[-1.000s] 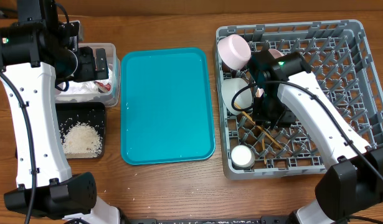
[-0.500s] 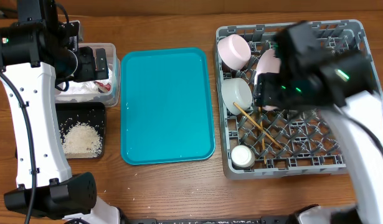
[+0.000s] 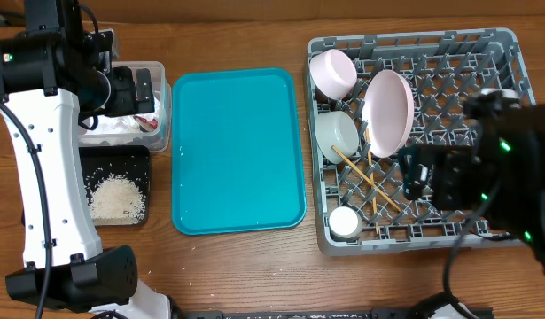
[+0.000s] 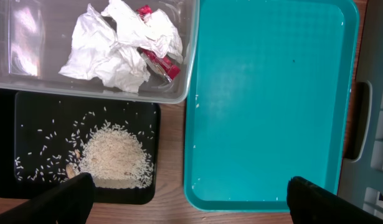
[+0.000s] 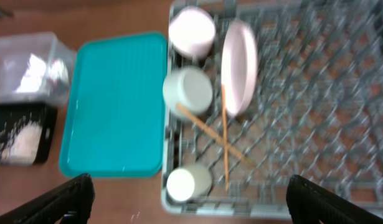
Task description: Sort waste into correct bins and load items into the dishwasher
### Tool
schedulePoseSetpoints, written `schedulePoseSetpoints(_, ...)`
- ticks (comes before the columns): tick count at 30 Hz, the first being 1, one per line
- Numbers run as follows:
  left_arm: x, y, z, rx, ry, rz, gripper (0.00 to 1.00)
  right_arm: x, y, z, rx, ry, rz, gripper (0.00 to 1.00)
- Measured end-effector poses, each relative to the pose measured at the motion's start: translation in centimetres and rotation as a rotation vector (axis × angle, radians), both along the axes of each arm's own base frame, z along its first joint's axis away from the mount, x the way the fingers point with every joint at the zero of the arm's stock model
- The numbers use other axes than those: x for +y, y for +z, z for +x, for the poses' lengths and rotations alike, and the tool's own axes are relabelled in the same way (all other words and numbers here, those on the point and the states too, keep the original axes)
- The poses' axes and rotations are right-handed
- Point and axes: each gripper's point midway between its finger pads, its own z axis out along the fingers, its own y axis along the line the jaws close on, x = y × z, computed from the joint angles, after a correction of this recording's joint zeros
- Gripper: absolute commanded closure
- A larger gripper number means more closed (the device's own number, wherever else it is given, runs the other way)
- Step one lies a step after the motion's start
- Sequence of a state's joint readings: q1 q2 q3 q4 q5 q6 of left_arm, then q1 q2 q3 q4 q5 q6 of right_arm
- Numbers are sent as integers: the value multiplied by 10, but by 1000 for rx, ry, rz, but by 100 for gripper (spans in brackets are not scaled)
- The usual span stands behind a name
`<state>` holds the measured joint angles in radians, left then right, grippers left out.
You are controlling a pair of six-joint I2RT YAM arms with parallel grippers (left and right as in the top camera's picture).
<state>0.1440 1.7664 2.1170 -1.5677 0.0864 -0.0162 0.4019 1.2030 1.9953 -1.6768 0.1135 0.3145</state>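
Observation:
The grey dishwasher rack [image 3: 405, 37] holds a pale plate [image 3: 388, 111] on edge, a pink bowl [image 3: 333, 73], a pale bowl [image 3: 337, 133], a white cup [image 3: 346, 223] and two crossed chopsticks [image 3: 365, 177]. My right gripper [image 3: 416, 175] hovers blurred over the rack's front half, and in its wrist view it [image 5: 191, 202] stands open and empty high above the cup [image 5: 186, 182] and chopsticks [image 5: 224, 137]. Crumpled paper [image 4: 122, 46] lies in the clear tub [image 4: 116, 94]. Rice [image 4: 113, 155] lies in the black tray [image 4: 29, 124]. My left gripper [image 4: 191, 202] is open above them.
A teal tray [image 3: 237, 151] lies between the bins and the rack, with only a few specks on it. Bare wooden table runs along the front edge. The left arm's white links stand over the table's left side.
My right gripper opened fully and drew back from the chopsticks toward the rack's right front, uncovering the plate. The chopsticks stay lying in the rack. The left arm has not moved.

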Motion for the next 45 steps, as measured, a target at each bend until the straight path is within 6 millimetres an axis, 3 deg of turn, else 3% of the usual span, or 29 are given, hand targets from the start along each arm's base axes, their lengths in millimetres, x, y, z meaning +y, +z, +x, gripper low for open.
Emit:
schedulePoseSetpoints(5, 0, 0, 0, 0, 0, 0, 0, -15, 34, 23, -251, -2, -6, 0)
schedulePoseSetpoints(11, 0, 0, 0, -1, 0, 1, 0, -32, 24, 44, -463, -3, -17, 0)
schedulePoseSetpoints(15, 0, 0, 0, 0, 0, 0, 0, -37, -7, 49, -603, -3, -14, 0)
schedulePoseSetpoints(20, 0, 0, 0, 0, 0, -1, 0, -35, -63, 43, -718, 24, 1, 0)
schedulePoseSetpoints(26, 0, 0, 0, -1, 0, 0, 0, -30, -138, 38, -764, 56, 10, 0)
schedulePoseSetpoints(30, 0, 0, 0, -2, 0, 0, 0, -28, -174, 36, -767, 62, 20, 0)
schedulePoseSetpoints(45, 0, 0, 0, -1, 0, 0, 0, -27, -222, 33, -820, 65, 36, 0)
